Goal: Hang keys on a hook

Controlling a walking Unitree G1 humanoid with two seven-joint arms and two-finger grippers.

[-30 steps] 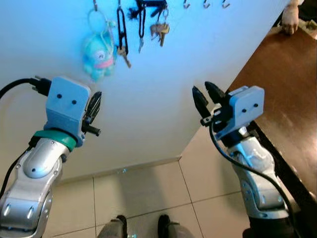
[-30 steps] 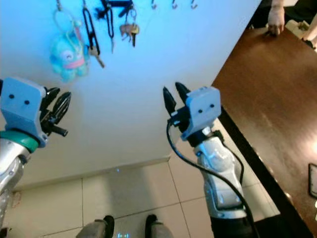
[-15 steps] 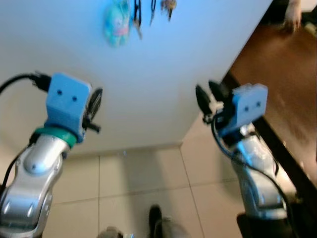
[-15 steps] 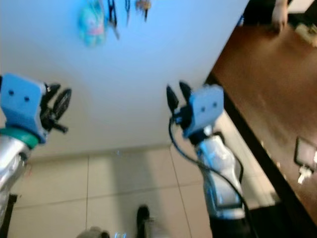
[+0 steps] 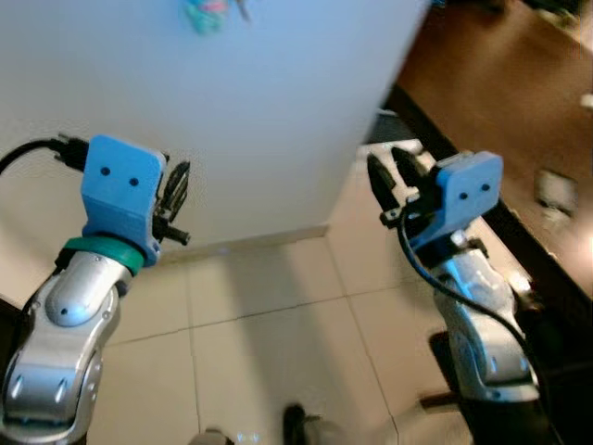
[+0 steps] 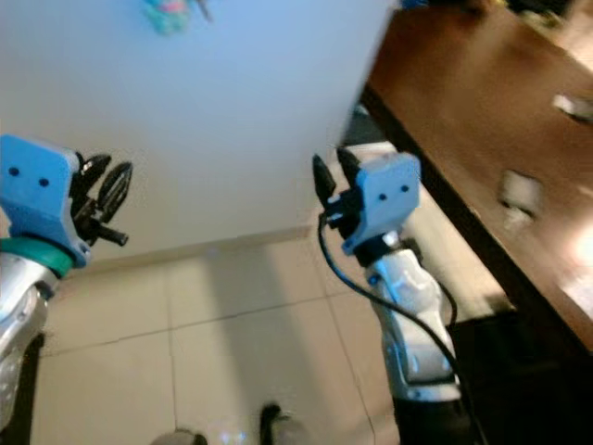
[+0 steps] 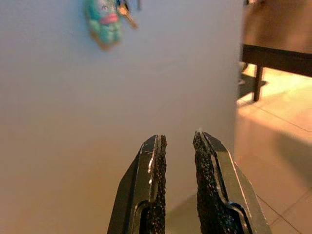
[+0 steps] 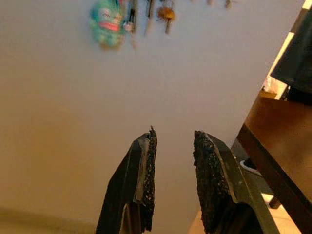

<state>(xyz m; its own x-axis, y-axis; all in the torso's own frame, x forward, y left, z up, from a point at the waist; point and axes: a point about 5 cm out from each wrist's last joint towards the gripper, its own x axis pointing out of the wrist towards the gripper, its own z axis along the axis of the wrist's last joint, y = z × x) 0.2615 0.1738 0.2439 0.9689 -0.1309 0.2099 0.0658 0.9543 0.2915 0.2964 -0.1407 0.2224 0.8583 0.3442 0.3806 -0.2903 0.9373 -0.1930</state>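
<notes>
A teal plush keychain (image 8: 108,22) and bunches of keys (image 8: 165,12) hang high on the white wall (image 5: 278,111); their hooks are cut off or blurred at the top. In the eye views just the plush's lower edge (image 5: 206,14) peeks in. My left gripper (image 5: 176,190) is raised at the left, well below the plush, open and empty. My right gripper (image 5: 387,165) is raised near the wall's corner, also open and holding nothing. The left wrist view looks past its gripper (image 7: 178,139) up at the plush (image 7: 103,22). The right gripper (image 8: 173,134) points at the wall under the keys.
A dark brown table (image 5: 491,83) runs along the right, close to my right arm, with small blurred objects (image 5: 556,190) on it. Pale floor tiles (image 5: 269,334) lie below the wall's base. My feet (image 5: 295,422) show at the bottom edge.
The whole picture has shifted: the keys and plush have slid up to the top edge, while more floor and table come into sight. Both arms keep their pose, grippers still open.
</notes>
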